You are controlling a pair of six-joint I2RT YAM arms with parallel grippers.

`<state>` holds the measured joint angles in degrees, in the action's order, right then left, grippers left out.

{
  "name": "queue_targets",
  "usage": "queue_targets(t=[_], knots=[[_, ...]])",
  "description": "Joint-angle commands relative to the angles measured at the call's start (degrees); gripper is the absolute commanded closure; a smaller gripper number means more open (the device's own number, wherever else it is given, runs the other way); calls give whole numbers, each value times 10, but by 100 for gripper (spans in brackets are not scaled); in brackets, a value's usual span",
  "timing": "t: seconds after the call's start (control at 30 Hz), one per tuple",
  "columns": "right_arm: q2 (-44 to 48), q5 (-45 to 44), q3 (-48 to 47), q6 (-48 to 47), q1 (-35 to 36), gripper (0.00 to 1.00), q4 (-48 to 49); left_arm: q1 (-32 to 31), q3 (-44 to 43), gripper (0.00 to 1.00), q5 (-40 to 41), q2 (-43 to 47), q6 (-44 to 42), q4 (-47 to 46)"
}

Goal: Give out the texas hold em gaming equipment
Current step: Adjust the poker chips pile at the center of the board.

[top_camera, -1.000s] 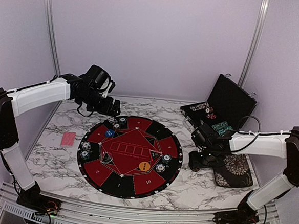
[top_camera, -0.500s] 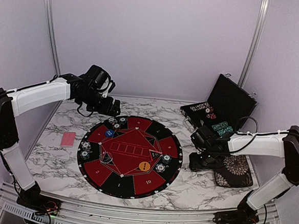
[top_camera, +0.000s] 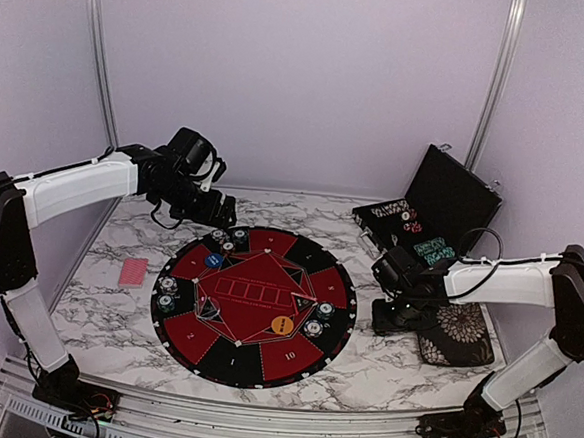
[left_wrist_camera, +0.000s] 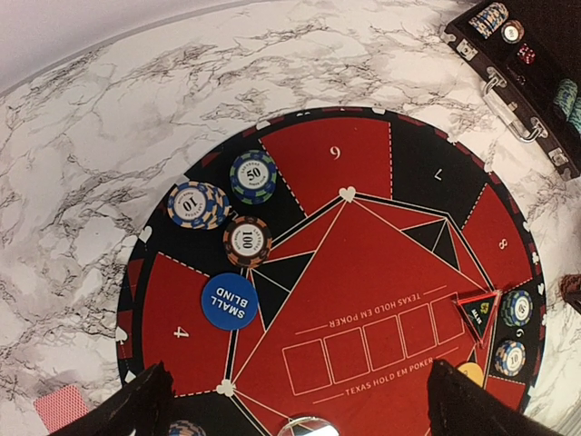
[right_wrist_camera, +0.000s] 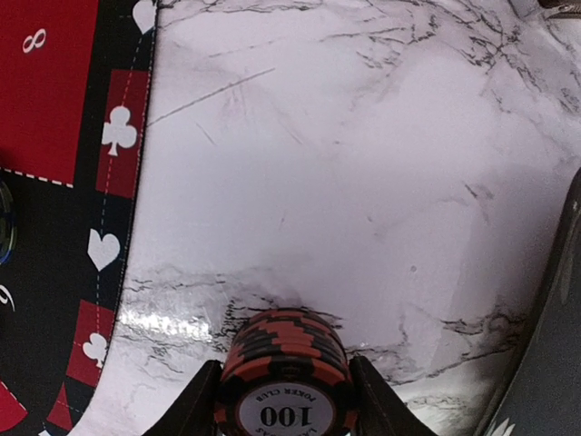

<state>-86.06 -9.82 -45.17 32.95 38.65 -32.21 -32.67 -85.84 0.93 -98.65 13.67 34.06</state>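
Note:
A stack of orange-and-black 100 poker chips point(right_wrist_camera: 283, 386) stands on the marble just right of the round red-and-black poker mat point(top_camera: 255, 317). My right gripper point(right_wrist_camera: 283, 404) is down at the table, its two fingers pressed against the stack's sides; from above it point(top_camera: 385, 321) sits between mat and tray. My left gripper point(top_camera: 217, 211) hovers open and empty over the mat's far left; in its wrist view point(left_wrist_camera: 300, 400) it looks down on a 10 stack point(left_wrist_camera: 197, 205), a 50 stack point(left_wrist_camera: 253, 176), a 100 stack point(left_wrist_camera: 248, 241) and the blue small-blind disc point(left_wrist_camera: 230, 301).
More chip stacks point(left_wrist_camera: 517, 309) and an orange disc point(top_camera: 283, 326) lie on the mat's right side. A pink-backed card point(top_camera: 133, 271) lies left of the mat. The open black case point(top_camera: 443, 205) stands at the back right, with the dark flowered tray point(top_camera: 459, 336) in front of it.
The right gripper's jaws have narrowed onto the 100 chip stack and the arm shifted slightly. The left arm has stayed where it was.

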Motion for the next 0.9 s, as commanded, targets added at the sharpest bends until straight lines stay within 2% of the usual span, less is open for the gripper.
queue_targets(t=[0.0,0.5,0.87], knots=[[6,-15,-26,0,-5,57,-20,0,2,1,-6,-7,-4,-9],[12,-19,-61,-8,-1,64,-44,0,2,1,-7,-10,-4,-9],[-39,-23,-121,-4,58,65,-44,0,2,1,-7,-11,-8,-9]])
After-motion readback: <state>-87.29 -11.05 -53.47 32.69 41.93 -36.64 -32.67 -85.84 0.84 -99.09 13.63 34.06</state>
